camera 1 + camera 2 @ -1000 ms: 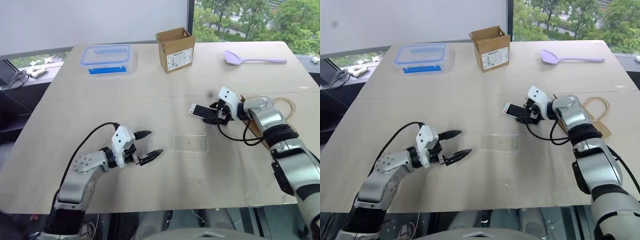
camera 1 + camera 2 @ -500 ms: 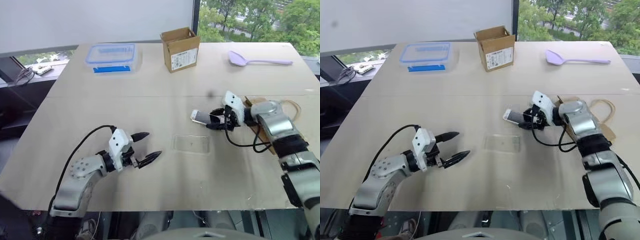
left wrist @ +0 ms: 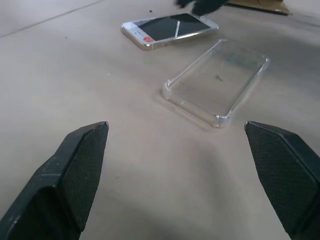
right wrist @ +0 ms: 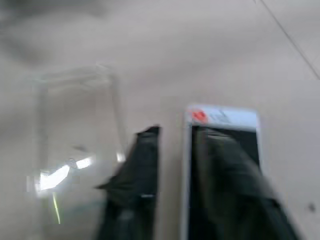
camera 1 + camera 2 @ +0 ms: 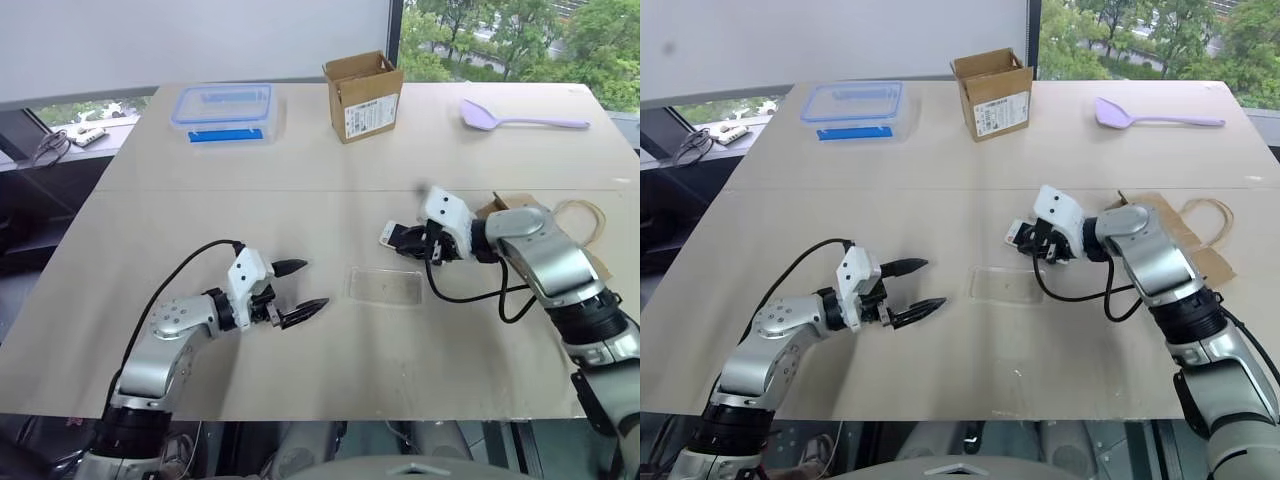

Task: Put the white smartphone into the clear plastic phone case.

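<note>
Jaws above white smartphone (image 3: 169, 30): dark glossy screen.

The right gripper (image 4: 172, 200) blurred across the right wrist view's lower edge, one finger covering the white smartphone (image 4: 222, 150), whose near end ran off frame.

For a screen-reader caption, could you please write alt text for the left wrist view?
A clear plastic phone case lies open side up on a beige table, with a white smartphone just beyond it, apart from it. The left gripper is open.
</note>
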You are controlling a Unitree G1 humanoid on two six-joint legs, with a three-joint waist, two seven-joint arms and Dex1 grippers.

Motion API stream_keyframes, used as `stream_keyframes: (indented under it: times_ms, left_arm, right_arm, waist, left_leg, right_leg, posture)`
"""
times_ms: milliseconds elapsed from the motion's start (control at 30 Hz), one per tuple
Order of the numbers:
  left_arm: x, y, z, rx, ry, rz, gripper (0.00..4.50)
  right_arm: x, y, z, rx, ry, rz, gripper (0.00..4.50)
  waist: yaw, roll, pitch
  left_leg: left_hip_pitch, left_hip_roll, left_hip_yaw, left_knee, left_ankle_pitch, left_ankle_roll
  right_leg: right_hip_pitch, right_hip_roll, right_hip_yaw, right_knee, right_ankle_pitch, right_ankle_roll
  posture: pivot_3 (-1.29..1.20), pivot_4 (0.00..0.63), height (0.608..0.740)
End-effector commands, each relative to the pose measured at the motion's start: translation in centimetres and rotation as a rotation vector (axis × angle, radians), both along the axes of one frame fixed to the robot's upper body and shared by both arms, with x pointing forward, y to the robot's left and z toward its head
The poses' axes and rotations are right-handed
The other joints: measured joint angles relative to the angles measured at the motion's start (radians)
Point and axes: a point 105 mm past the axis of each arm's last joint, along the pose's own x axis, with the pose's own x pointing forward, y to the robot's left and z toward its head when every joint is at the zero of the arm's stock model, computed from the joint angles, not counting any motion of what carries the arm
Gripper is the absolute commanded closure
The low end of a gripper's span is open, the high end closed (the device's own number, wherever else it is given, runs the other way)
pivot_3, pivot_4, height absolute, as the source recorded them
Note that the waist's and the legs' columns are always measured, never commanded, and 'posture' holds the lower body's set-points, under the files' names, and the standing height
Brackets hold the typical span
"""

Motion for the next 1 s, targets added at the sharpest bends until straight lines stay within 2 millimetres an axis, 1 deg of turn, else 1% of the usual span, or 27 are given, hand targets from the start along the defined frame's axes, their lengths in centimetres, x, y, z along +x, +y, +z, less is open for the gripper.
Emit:
stream_keyframes:
  times_ms: [33,133,200,233,367,467,533,600,667,700,733,767,800,833,933,1000]
  left_arm:
    - [0.1,-0.1,0.7,0.002,-0.038,-0.018,0.00]
    - [0.0,-0.2,0.5,0.005,-0.040,-0.021,0.00]
    - [-0.2,-0.3,0.4,0.004,-0.040,-0.023,0.00]
    - [-0.2,-0.4,0.4,0.004,-0.040,-0.023,0.00]
    - [-0.4,-0.3,0.2,-0.001,-0.038,-0.013,0.00]
    - [-0.6,-0.3,0.1,-0.002,-0.038,-0.007,0.00]
    - [-0.7,-0.3,0.1,-0.005,-0.038,-0.004,0.00]
    - [-0.8,-0.3,0.0,-0.009,-0.035,0.002,0.00]
    - [-0.9,-0.2,0.0,-0.009,-0.033,0.006,0.00]
    - [-0.9,-0.3,-0.1,-0.009,-0.032,0.006,0.00]
    - [-1.0,-0.3,-0.1,-0.009,-0.031,0.006,0.00]
    - [-1.0,-0.4,-0.1,-0.010,-0.030,0.005,0.00]
    - [-1.0,-0.4,-0.1,-0.013,-0.029,0.004,0.00]
    - [-0.9,-0.5,-0.1,-0.015,-0.029,0.003,0.00]
    - [-0.9,-0.6,-0.1,-0.017,-0.028,0.000,0.00]
    - [-0.9,-0.7,-0.1,-0.018,-0.027,-0.003,0.00]
  right_arm:
    - [0.9,-0.7,1.5,-0.041,-0.041,-0.002,1.39]
    - [1.8,-1.1,0.8,-0.136,-0.010,0.006,0.06]
    - [2.4,-1.7,-0.4,-0.226,0.026,-0.012,0.06]
    - [2.3,-1.8,-1.1,-0.265,0.049,0.006,0.06]
    - [1.8,-1.0,-2.0,-0.259,0.144,0.040,0.06]
    - [1.9,-1.7,-3.2,-0.313,0.171,0.008,0.06]
    - [1.6,-1.8,-4.0,-0.312,0.205,0.002,0.06]
    - [1.2,-1.3,-3.9,-0.277,0.226,0.001,0.06]
    - [1.2,-1.9,-4.5,-0.324,0.203,-0.008,0.06]
    - [1.2,-2.2,-5.0,-0.338,0.209,-0.020,0.28]
    - [1.0,-2.4,-5.5,-0.351,0.219,-0.021,0.63]
    - [0.9,-2.6,-6.0,-0.363,0.223,-0.027,0.84]
    - [0.8,-2.8,-6.5,-0.369,0.228,-0.037,1.33]
    - [0.7,-3.0,-6.8,-0.373,0.227,-0.043,1.60]
    - [0.9,-3.3,-6.9,-0.365,0.215,-0.069,1.61]
    - [1.2,-3.6,-6.3,-0.347,0.198,-0.087,1.61]
  waist:
    - [-0.002,0.000,0.000]
    - [-0.010,0.000,0.000]
    - [-0.012,0.000,0.000]
    - [-0.011,0.000,0.000]
    - [-0.009,-0.001,-0.001]
    - [-0.006,-0.001,-0.001]
    - [-0.006,-0.002,-0.002]
    - [-0.005,-0.002,-0.002]
    - [-0.004,-0.002,-0.002]
    - [-0.004,-0.002,-0.003]
    - [-0.004,-0.003,-0.003]
    - [-0.004,-0.004,-0.005]
    - [-0.004,-0.005,-0.008]
    - [-0.004,-0.006,-0.011]
    - [-0.002,-0.008,-0.019]
    - [0.001,-0.009,-0.019]
  left_leg:
    - [0.000,0.000,0.000,0.000,0.001,-0.002]
    - [0.000,0.000,0.001,-0.001,0.001,-0.003]
    - [0.000,0.000,0.002,-0.001,0.001,-0.003]
    - [0.000,0.001,0.002,-0.001,0.002,-0.003]
    - [0.000,0.001,0.001,-0.001,0.001,-0.002]
    - [0.000,0.000,0.001,-0.001,0.001,-0.002]
    - [0.001,0.000,0.001,-0.001,0.001,-0.002]
    - [0.002,0.000,0.001,-0.001,0.000,-0.001]
    - [0.002,0.000,0.000,-0.001,0.000,0.000]
    - [0.002,0.000,0.000,-0.001,-0.001,0.000]
    - [0.002,0.000,0.000,-0.001,-0.001,0.000]
    - [0.002,0.000,0.000,-0.001,0.000,0.000]
    - [0.002,0.000,0.000,-0.001,0.000,0.000]
    - [0.003,0.000,0.000,-0.001,-0.001,0.000]
    - [0.004,0.000,0.000,0.000,-0.001,0.001]
    - [0.008,0.000,-0.001,0.000,-0.001,0.001]
  right_leg:
    - [0.000,0.000,0.000,0.000,0.000,0.000]
    - [-0.001,0.000,0.001,0.000,0.000,0.000]
    - [-0.001,0.000,0.001,0.000,0.000,0.000]
    - [-0.001,0.000,0.001,0.000,0.000,0.000]
    - [0.000,0.000,0.001,0.000,0.000,0.000]
    - [0.000,0.000,0.001,0.000,0.000,0.000]
    - [0.000,0.000,0.001,0.000,0.000,0.000]
    - [0.000,0.000,0.001,0.000,0.000,0.000]
    - [0.000,0.000,0.001,0.000,0.000,0.000]
    - [0.000,0.000,0.001,0.000,0.000,0.000]
    - [0.001,0.000,0.001,0.000,0.000,0.000]
    - [0.001,0.000,0.001,0.000,0.000,0.000]
    - [0.001,0.000,0.001,0.000,0.000,0.000]
    - [0.001,0.000,0.001,0.000,0.000,0.000]
    - [0.003,0.000,0.000,0.000,0.000,0.000]
    - [0.007,0.000,0.000,0.000,0.000,0.000]
  posture:
    - [0.00,0.150,0.740]
    - [0.00,0.150,0.740]
    - [0.00,0.150,0.740]
    - [0.00,0.150,0.740]
    - [0.00,0.150,0.740]
    - [0.00,0.150,0.740]
    - [0.00,0.150,0.740]
    - [0.00,0.150,0.740]
    - [0.00,0.150,0.740]
    - [0.00,0.150,0.740]
    - [0.00,0.150,0.740]
    - [0.00,0.150,0.740]
    - [0.00,0.150,0.740]
    - [0.00,0.150,0.740]
    - [0.00,0.150,0.740]
    - [0.00,0.150,0.740]
